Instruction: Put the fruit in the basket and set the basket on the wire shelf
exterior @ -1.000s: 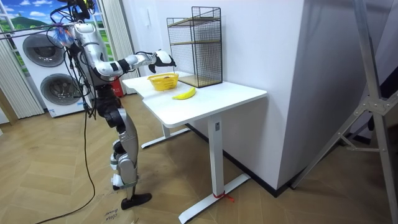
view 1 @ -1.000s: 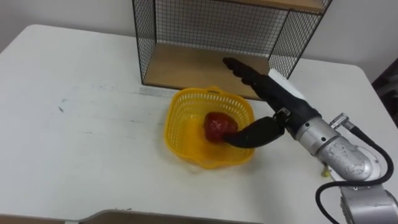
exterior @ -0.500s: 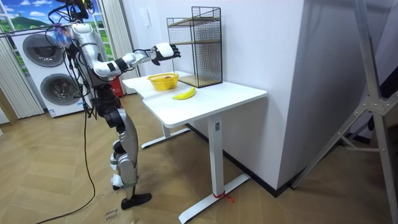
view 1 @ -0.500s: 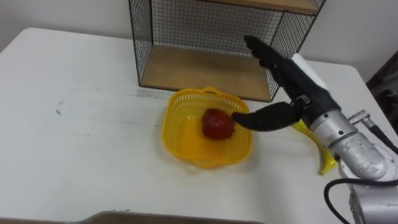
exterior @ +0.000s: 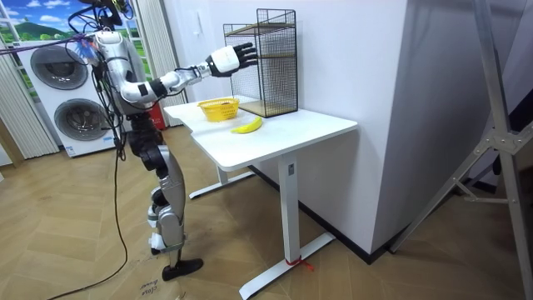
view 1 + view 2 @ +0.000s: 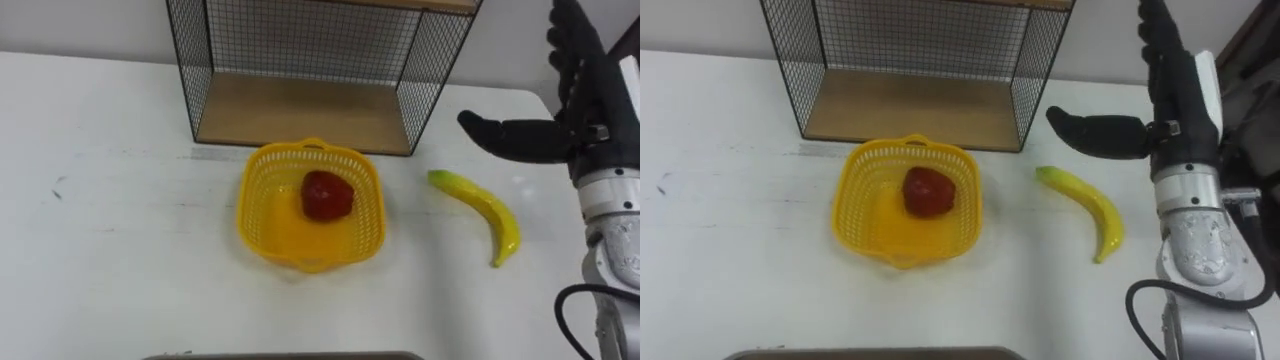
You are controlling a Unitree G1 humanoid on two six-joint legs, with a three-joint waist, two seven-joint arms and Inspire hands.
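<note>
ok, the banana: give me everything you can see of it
The banana is yellow, slightly greener at the end toward the shelf, curved and unpeeled. It lies flat on the white table, to the right of the basket and apart from it, in front of the shelf's right corner. Nothing touches it; the open right hand is raised clear of it.
</note>
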